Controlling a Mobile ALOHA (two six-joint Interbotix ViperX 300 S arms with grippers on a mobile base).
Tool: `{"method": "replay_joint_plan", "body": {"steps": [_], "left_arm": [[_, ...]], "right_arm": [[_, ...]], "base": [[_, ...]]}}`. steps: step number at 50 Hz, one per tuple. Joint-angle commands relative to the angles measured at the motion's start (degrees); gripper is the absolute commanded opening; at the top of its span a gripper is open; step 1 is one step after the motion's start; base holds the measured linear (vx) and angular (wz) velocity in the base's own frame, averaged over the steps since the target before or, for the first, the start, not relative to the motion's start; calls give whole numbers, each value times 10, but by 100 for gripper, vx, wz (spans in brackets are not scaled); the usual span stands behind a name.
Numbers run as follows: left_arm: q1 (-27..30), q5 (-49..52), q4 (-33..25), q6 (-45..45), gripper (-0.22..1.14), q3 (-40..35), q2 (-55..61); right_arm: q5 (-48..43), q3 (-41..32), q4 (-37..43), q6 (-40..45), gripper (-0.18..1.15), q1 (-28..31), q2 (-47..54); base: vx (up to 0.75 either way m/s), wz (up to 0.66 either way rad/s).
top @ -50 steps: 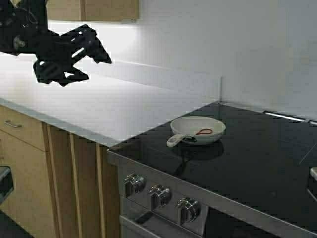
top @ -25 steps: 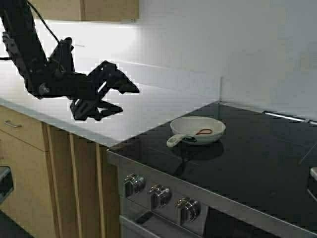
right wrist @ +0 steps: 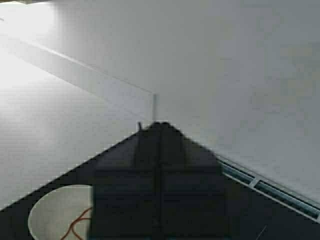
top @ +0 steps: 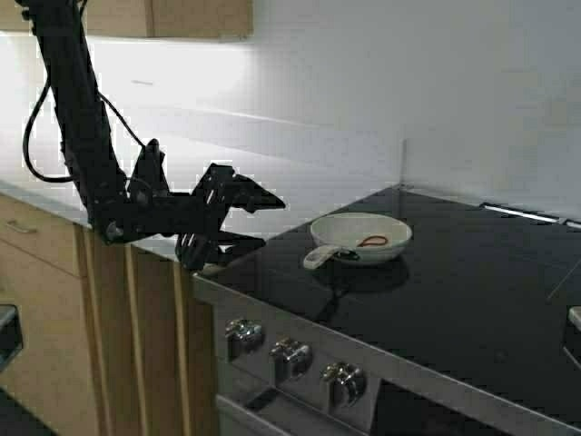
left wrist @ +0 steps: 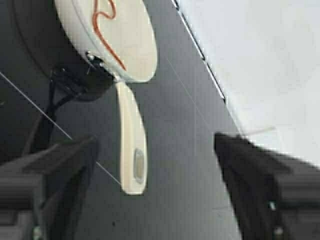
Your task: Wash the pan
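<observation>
The pan (top: pixel 361 238), small, white and shallow with a thin red loop inside, sits on the black glass cooktop (top: pixel 454 300). Its short handle (top: pixel 320 257) points toward the front left. My left gripper (top: pixel 272 222) is open and empty, hovering low at the cooktop's left edge, a short way from the handle's end. In the left wrist view the handle (left wrist: pixel 132 150) lies between the spread fingers (left wrist: pixel 260 175), apart from both, and the pan's bowl (left wrist: pixel 115 35) lies beyond. My right gripper (right wrist: pixel 160 127) is shut and empty, held back out of the high view, well away from the pan.
A white countertop (top: pixel 136 182) runs left of the stove, with a low backsplash and white wall behind. Three stove knobs (top: pixel 292 356) sit on the steel front panel. Wooden cabinet fronts (top: pixel 54 309) stand below the counter.
My left arm has swung down and to the right, from high over the counter to the cooktop's left edge near the pan handle. The pan has not moved.
</observation>
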Motion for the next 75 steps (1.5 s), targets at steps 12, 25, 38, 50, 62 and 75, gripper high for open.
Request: {"method": "replay_joint_plan", "body": {"steps": [12,25,38,50,62,75], "left_arm": [[-26,-3,1,-19,101,-82,37],[-49,21,-12,-46,101,-145,72],[-67,52,-15,-62,101,-200,98],[-77,67,-13,-98,101,-236,113],[-91,89,-9,-101,101,-253,113],[-94,99,8,-134,101,-264,117]], "right_arm": [[-2,-9,-2,2,6,1,4],[-1,-10,-2,2,6,1,4],[-1,-9,-3,3,6,1,4],[1,-10,-2,3,6,1,4],[2,-11,-2,3,6,3,4],[14,-13,-4,3,6,12,4]], "base": [[0,0],[0,0],[0,0],[0,0],[0,0],[1,-1]]}}
